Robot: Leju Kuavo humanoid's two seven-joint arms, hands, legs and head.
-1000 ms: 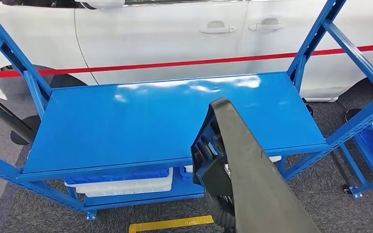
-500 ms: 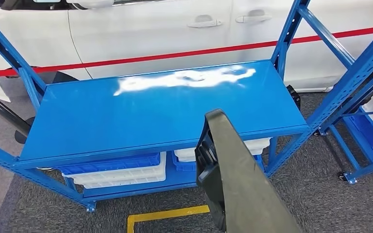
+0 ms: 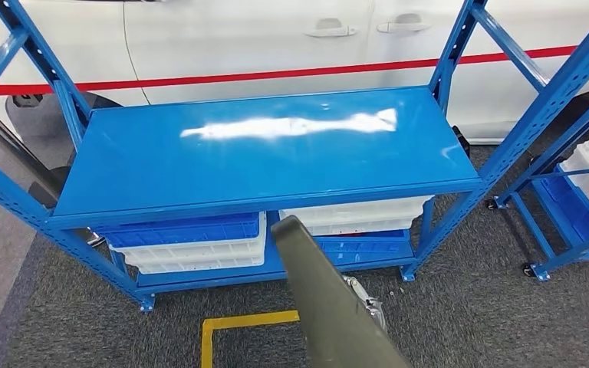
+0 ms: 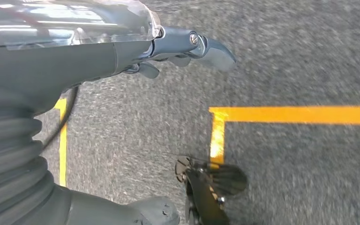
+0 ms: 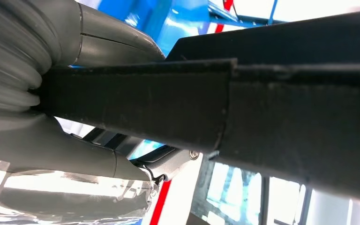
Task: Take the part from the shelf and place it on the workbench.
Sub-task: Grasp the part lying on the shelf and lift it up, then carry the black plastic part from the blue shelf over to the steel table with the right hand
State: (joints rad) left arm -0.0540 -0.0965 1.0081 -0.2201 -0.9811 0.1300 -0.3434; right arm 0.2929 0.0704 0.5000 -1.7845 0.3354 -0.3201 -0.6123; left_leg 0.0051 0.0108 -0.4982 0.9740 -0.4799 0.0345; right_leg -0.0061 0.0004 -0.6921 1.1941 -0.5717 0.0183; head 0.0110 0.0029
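From the left, the left robot hand (image 4: 187, 47) hangs over grey carpet marked with yellow floor tape (image 4: 290, 115), its fingers apart and nothing in them. Ahead stands the blue worktop (image 3: 261, 165), its top bare and glossy, with blue and white bins (image 3: 188, 241) on the rack level beneath and a white car (image 3: 238, 38) with a red stripe behind it. Towards the middle and right, the part (image 3: 326, 307), a long dark grey-green panel, rises from the lower edge of the head view with its tip below the worktop's front edge, so it is not yet over the surface. The right wrist view shows the right robot hand (image 5: 75, 154) closed around the part, thumb on one side and fingers on the other. Further right, a second blue rack (image 3: 575, 184) holds white bins. The risks I see: the panel is long and held near one end, so it could lever in the grasp and slip; lifted too low, its tip could strike the worktop's front edge; swung wide, it could catch the upright post (image 3: 449, 57).
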